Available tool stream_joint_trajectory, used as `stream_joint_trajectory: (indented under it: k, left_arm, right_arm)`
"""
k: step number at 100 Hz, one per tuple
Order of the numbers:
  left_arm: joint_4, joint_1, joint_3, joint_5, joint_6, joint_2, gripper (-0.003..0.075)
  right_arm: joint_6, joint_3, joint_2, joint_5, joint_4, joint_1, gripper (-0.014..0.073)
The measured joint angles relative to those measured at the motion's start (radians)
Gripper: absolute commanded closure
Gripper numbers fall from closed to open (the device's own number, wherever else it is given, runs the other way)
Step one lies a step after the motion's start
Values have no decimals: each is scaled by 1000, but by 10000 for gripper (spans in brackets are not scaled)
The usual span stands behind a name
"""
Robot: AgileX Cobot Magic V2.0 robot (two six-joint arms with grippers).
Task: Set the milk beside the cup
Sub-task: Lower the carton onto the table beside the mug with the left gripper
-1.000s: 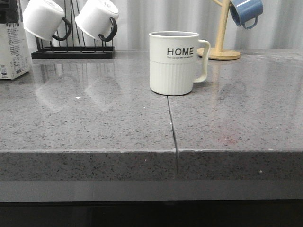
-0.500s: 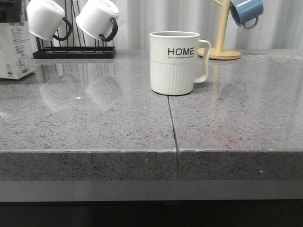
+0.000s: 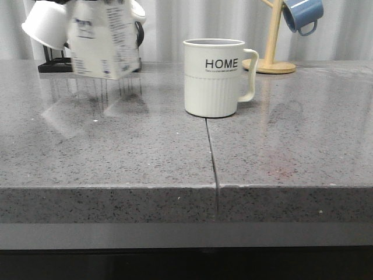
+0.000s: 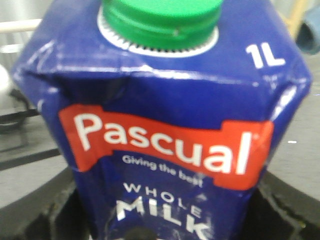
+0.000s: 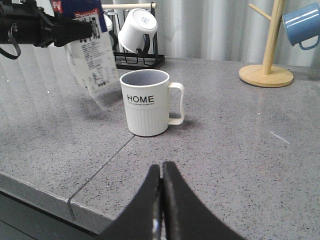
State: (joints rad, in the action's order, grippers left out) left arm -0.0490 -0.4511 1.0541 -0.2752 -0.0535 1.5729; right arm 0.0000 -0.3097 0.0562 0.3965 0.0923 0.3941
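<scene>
The tall white-and-blue cardboard milk carton is carried tilted above the grey speckled stone counter, to the left of the cream ribbed "HOME" mug and apart from it. It is clamped by the left gripper — transport step in hand. The right gripper is seen pressed closed, holding nothing. Next — the carton is judged to need righting and lowering just beside the mug.

Milk prob. airborne, left of cup

Grey speckled counter with seam; black mug rack holding white mugs; wooden mug tree bearing blue mug.
</scene>
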Motion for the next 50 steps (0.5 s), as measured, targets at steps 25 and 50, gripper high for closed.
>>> stream_joint_trajectory:
  k: [25, 50]
  left_arm:
    - [-23, -109, 0, -40, 0, 49, 510]
    - [-40, -144, 0, -75, 1, 108, 504]
  right_arm:
    - [0, 0, 0, 0, 0, 0, 659]
    - [0, 0, 0, 0, 0, 0, 659]
